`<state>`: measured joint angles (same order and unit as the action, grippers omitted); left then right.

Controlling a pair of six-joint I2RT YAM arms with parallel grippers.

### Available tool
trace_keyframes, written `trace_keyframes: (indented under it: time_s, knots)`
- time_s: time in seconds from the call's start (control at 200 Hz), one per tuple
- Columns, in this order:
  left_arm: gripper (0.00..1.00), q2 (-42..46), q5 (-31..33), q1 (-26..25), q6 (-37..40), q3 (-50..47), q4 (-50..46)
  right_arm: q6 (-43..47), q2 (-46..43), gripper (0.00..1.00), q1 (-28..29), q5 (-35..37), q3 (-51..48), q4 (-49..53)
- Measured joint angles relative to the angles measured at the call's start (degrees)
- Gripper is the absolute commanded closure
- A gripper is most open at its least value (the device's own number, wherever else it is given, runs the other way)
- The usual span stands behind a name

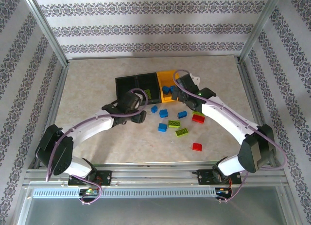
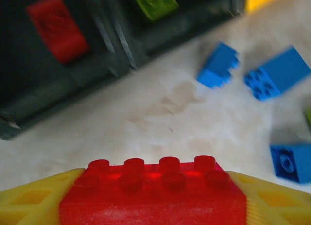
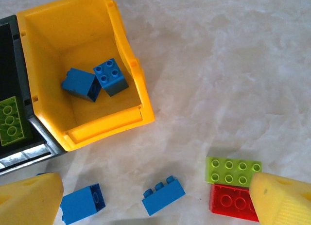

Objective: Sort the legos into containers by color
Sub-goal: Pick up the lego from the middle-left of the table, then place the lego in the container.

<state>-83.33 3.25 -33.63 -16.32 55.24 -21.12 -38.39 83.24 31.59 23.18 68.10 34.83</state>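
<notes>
inside yellow bin (image 3: 109, 125), two blue legos (image 3: 111, 75)

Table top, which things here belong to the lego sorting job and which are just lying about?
Job: loose legos, red lego in left gripper, black bins, yellow bin.
Not job: table, metal frame, patterned walls.

**Two arms, white and black**

Left arm (image 1: 92, 127), lower left of the top view, and right arm (image 1: 226, 115), lower right: white shells, black joints and bases, lilac cables (image 1: 181, 71) looped alongside. Fingers (image 3: 284, 200): yellow plastic, ribbed faces, triangular cut-outs.
</notes>
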Motion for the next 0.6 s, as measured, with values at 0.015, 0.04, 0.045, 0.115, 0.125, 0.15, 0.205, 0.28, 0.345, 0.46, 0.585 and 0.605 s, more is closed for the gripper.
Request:
trace_keyframes:
  time_s: [0.015,0.04,0.045,0.115,0.125,0.15,0.205,0.28,0.345,0.46,0.585,0.605]
  knots:
    - [0.31,0.0,0.1,0.5,0.0,0.5,0.0,-0.2,-0.2,0.02,0.0,0.0,-0.2,0.0]
    - [0.31,-0.3,0.4,1.4,0.2,1.4,0.0,-0.3,-0.4,0.02,0.0,0.0,-0.5,0.0]
    - [0.31,-0.3,0.5,1.6,0.2,1.7,0.0,-0.4,-0.4,0.02,0.0,0.0,-0.7,0.0]
    - [0.31,-1.2,1.2,3.7,1.2,4.5,0.4,-0.8,-1.2,0.02,0.0,0.0,-1.8,0.0]
    - [0.31,-1.4,1.2,3.8,1.3,4.8,0.5,-0.9,-1.2,0.02,0.0,0.0,-1.9,0.0]
    - [0.31,-1.8,1.3,4.5,1.6,5.7,0.8,-1.0,-1.5,0.02,0.0,0.0,-2.3,0.0]
    - [0.31,-2.9,1.2,6.1,2.6,7.6,1.4,-1.6,-2.2,0.02,0.0,0.0,-3.3,0.0]
    - [0.31,-4.9,0.7,8.4,3.5,9.6,2.3,-2.2,-3.0,0.02,0.0,0.0,-4.5,-0.3]
    - [0.31,-7.2,0.3,10.3,4.3,11.3,2.6,-2.5,-3.6,0.02,0.0,0.0,-5.5,-0.4]
    - [0.31,-11.2,0.3,12.4,5.6,13.8,2.7,-3.4,-4.4,0.02,0.0,0.0,-6.8,-0.4]
    - [0.31,-15.3,0.5,13.6,6.3,16.0,2.7,-3.9,-5.2,0.02,0.0,0.0,-7.4,-0.4]
    - [0.30,-15.8,0.5,13.9,6.3,16.3,2.8,-3.9,-5.3,0.02,0.0,0.0,-7.5,-0.4]
